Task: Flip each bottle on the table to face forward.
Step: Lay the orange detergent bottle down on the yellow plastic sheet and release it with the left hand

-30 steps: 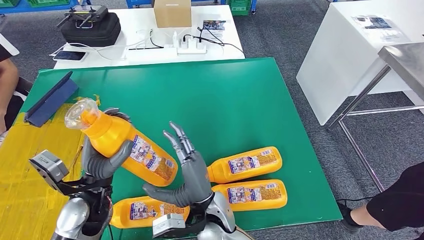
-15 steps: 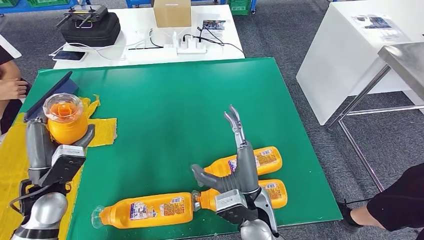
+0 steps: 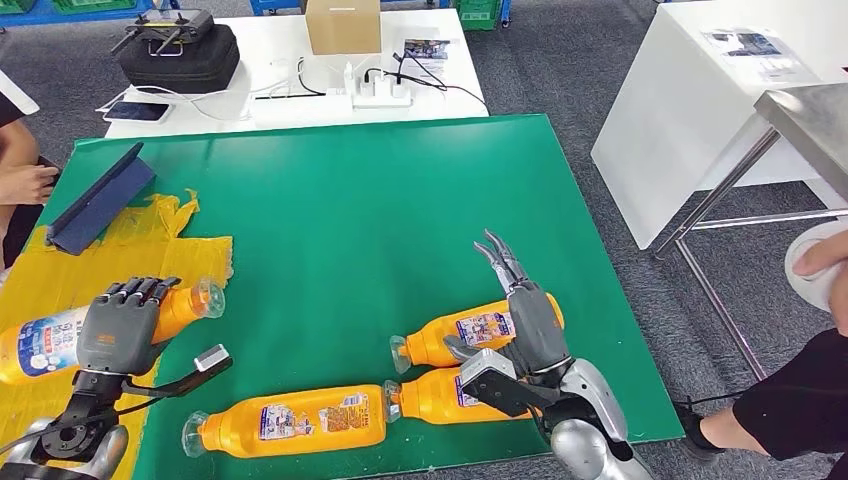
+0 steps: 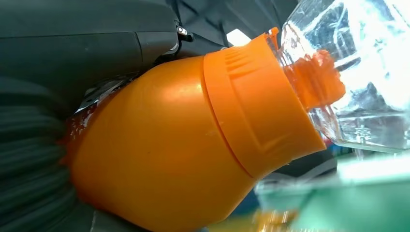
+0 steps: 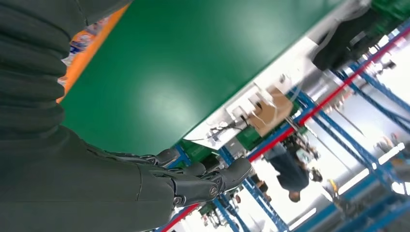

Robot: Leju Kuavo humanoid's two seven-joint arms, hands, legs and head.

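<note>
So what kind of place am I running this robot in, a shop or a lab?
Most likely a robot test or data-collection workspace, not a shop: a green-topped work table, a white side table holding a white power strip and black equipment case, and blue storage racking behind.

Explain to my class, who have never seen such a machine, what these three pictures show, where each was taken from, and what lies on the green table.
This is a humanoid robot with two silver arms ending in many-fingered hands. The wide picture comes from a camera on its head, looking down. The other two come from cameras at its wrists, so they appear turned.

On the green table lie three orange plastic bottles with clear caps, all on their sides. The left hand grips a fourth orange bottle over the yellow sheet; the left wrist picture shows its orange neck close up. The right hand is above the bottles with its fingers apart, holding nothing.
</note>
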